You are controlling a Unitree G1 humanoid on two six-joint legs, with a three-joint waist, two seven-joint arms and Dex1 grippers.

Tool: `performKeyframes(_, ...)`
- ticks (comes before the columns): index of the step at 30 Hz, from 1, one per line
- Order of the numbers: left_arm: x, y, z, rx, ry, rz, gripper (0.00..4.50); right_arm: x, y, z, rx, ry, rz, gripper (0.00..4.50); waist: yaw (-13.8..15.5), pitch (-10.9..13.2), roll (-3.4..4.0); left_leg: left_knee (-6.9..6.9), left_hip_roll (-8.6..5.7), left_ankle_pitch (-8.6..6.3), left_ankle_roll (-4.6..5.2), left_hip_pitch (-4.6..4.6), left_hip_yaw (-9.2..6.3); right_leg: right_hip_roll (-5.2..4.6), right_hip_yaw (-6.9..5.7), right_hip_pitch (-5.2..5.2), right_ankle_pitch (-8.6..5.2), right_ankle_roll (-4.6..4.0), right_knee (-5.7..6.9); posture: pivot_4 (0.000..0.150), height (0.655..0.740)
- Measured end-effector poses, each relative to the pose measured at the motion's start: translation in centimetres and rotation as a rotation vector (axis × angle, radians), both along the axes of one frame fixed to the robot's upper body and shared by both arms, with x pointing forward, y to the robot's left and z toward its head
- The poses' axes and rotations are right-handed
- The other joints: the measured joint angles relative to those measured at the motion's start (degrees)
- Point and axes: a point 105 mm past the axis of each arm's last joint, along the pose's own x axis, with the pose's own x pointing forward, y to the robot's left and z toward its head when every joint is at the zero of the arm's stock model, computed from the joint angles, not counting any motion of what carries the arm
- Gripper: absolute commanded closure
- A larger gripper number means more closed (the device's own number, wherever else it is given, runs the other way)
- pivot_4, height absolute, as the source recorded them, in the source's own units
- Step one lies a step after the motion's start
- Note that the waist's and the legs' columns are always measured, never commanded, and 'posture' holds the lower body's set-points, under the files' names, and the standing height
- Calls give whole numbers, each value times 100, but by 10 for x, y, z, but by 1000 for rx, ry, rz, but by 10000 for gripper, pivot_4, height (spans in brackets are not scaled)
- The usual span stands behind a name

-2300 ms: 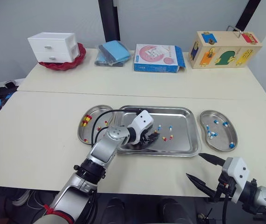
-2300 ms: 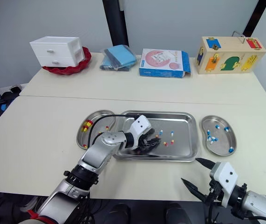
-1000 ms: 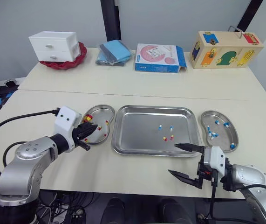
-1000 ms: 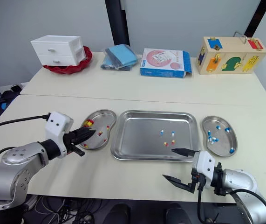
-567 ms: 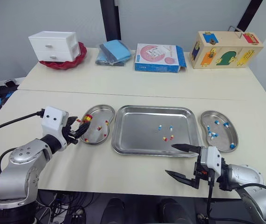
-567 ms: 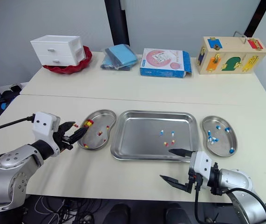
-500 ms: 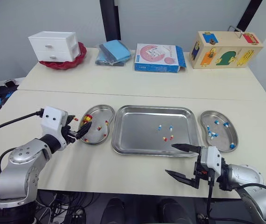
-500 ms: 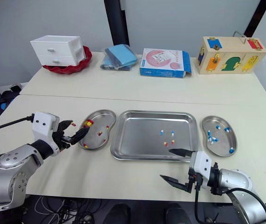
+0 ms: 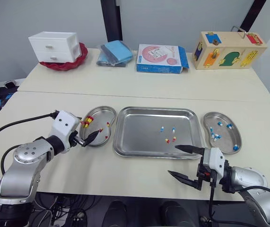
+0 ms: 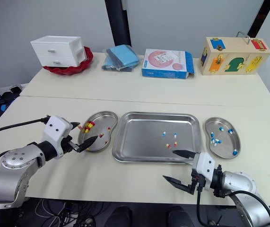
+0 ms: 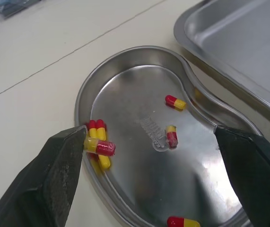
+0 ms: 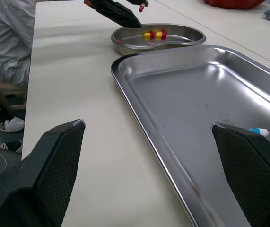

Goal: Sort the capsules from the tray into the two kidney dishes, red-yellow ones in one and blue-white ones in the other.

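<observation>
The left arm is bent at the elbow, its forearm reaching in from the left so that the left gripper [image 9: 86, 131] hangs over the outer rim of the left dish [image 9: 101, 115] and points toward the tray [image 9: 139, 135]. Its jaws are spread wide, one finger over the dish's far part and the other over its near part. A red-yellow capsule [image 11: 100, 147] shows right at the tip of one finger, above a cluster [image 9: 87, 121] of the same kind in the dish; whether it touches the finger cannot be told. A few more red-yellow ones lie scattered in that dish. The right arm lies low along the near edge of the counter [image 9: 54, 106], coming in from the right. The right gripper [image 9: 173, 160] points left just in front of the tray's near right corner, its jaws wide apart and empty. Near the tray's middle lie a blue-white pair [image 9: 162, 128] and a red-yellow pair [image 9: 167, 140]. The right dish [image 9: 224, 138] holds several blue-white capsules.
</observation>
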Motion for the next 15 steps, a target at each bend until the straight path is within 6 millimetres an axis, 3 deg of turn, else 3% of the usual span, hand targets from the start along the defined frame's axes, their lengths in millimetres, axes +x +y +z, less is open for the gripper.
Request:
performKeyframes(6,2,-2,-3,97,-43,-65,358,-1,0,0,-2,0,-1,0,-2,1,2,-1,0,0,0,0,2,0,1,0,0,0,0,1500,7400)
performKeyframes(10,10,-9,-10,-161,34,48,358,-1,0,-1,-7,0,-4,0,12,4,-5,6,0,0,1,-8,-8,0,-9,0,0,1,5,1500,7400)
performKeyframes(13,8,-8,1,82,-61,-63,358,-3,0,0,-8,-2,-3,0,-9,9,-13,-1,6,1,0,-9,-6,6,-3,-12,1,-1,6,1500,7400)
performKeyframes(15,12,-7,9,109,-117,-62,358,-3,1,-1,-7,1,-5,0,-10,9,3,-1,0,0,0,-8,4,-1,3,-11,0,-1,5,1500,7400)
